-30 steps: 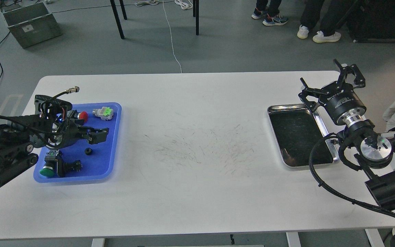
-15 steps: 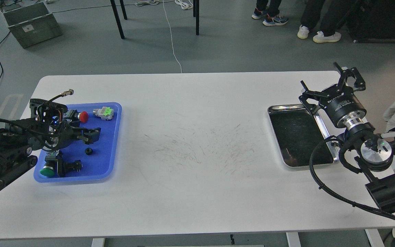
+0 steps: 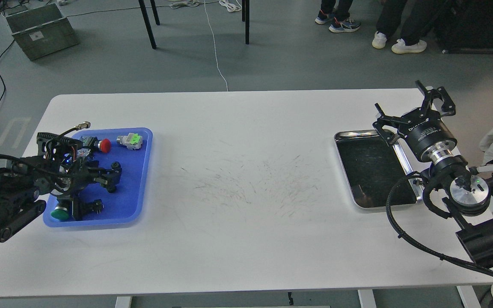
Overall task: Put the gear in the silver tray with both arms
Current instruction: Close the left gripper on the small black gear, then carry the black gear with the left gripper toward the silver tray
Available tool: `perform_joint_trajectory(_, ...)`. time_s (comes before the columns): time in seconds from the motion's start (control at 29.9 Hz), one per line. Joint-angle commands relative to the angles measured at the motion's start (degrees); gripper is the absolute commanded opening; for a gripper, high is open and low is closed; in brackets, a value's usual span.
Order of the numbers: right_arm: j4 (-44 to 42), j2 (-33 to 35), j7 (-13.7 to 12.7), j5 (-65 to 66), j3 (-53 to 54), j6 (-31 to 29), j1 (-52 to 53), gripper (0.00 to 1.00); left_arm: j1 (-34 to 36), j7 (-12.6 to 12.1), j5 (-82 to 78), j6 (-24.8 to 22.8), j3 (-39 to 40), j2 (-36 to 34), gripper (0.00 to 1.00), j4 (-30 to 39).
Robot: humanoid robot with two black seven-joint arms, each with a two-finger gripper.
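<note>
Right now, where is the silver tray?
In the head view the silver tray lies flat on the white table, far right, holding nothing. The right gripper hovers by its far right corner.

gear hidden at the left hand [image 3: 114, 176], people [image 3: 372, 21] cropped above shins

Left arm enters low from the left edge, forearm roughly level, wrist pointing right. Left gripper [image 3: 114, 175] low, fingers close together; whether fully closed is unclear. Right arm rises from the lower right corner, wrist angled up-left. Right gripper [image 3: 413, 107] raised, fingers spread wide.
</note>
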State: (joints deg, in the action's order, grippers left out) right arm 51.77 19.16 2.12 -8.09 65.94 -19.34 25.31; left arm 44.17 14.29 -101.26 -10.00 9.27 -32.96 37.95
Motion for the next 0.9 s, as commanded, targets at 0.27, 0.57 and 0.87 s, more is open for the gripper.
perform_joint_trajectory(0.27,0.0,0.0,-0.01,0.0,-0.02,0.0,-0.62,0.99,-0.05,-0.05,-0.08,-0.11,-0.13,1.59,0.49,-1.04)
perform_joint_trajectory(0.57,-0.09,0.0,-0.01,0.0,-0.02,0.0,-0.71,0.99,0.47,-0.05,0.36,-0.55,-0.04,1.59,0.05,-0.78)
perform_joint_trajectory(0.87,0.35,0.0,-0.01,0.0,0.24,-0.09,-0.62,0.99,8.55,-0.93,5.46,-4.32,0.14,-6.22,0.05,10.63)
